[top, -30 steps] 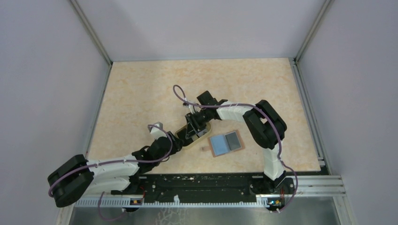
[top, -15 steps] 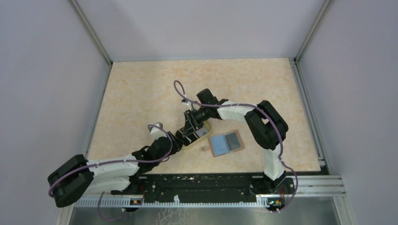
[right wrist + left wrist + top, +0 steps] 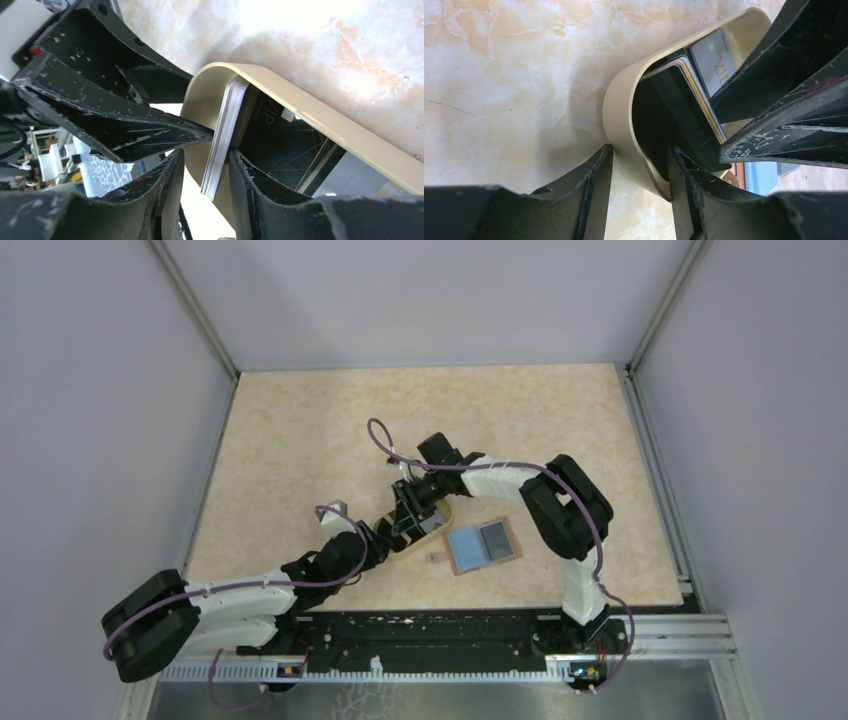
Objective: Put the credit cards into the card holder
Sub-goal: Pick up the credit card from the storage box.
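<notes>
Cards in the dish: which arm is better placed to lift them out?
Right. Its jaws bracket the cards, stood on edge in the dish, and the open holder lies right of the dish. The left jaws grip the dish rim, seemingly steadying it.

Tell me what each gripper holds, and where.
The left gripper pinches the dish by its end wall. The right gripper straddles the card stack edge-on; whether it is clamped cannot be told.
</notes>
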